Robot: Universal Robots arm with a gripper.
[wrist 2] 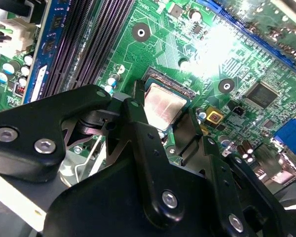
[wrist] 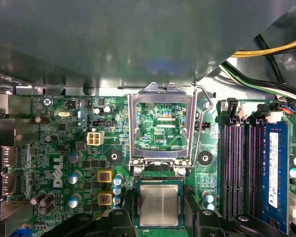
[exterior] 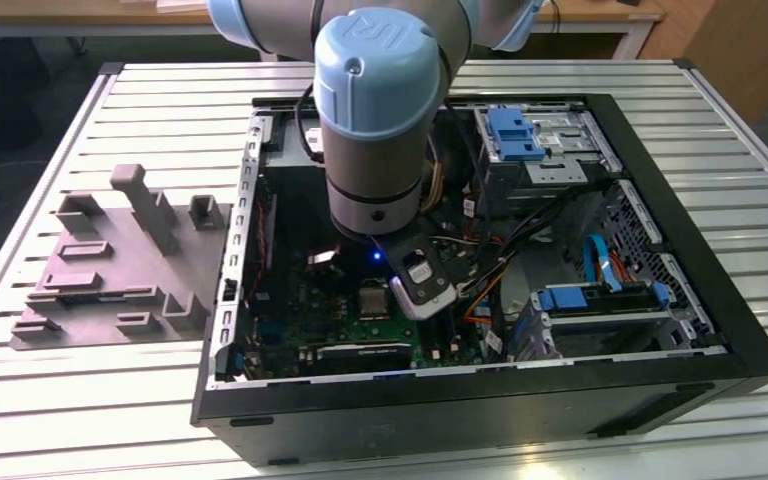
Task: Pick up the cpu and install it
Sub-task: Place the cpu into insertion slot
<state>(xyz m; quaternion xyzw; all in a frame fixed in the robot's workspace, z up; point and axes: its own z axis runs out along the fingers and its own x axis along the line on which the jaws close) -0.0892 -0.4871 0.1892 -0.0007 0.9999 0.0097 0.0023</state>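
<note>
white lettering is printed on the green motherboard (wrist: 89, 163) beside the socket, with finer print showing through the window of the metal retention frame (wrist: 162, 123), which stands swung open just beyond the socket. a white sticker with small text runs along the blue memory module (wrist: 274, 170), which sits next to the black memory slots (wrist: 239, 168). the pale blue cap of the arm (exterior: 373, 120) carries a raised logo. in the exterior view the arm reaches straight down into the open black computer case (exterior: 491, 420), its wrist low over the board and a small blue light glowing at its underside. the case lies on a slatted table (exterior: 37, 400), with a grey plastic tray (exterior: 104, 270) beside it on the exterior view's left. the cpu (wrist: 159, 205) lies flat in the socket, silvery top up, level with the frame around it. the gripper (wrist 2: 163, 111) hangs right over it with its black fingers (wrist 2: 134, 106) set one on each side. the jaws stand apart, straddling the chip. in the first wrist view there seems to be a narrow gap between each fingertip and the socket's edge, though in the second wrist view one finger looks very close to the chip's rim and contact there cannot be ruled out. yellow cables (wrist: 266, 49) run past the corner of the board.
</note>
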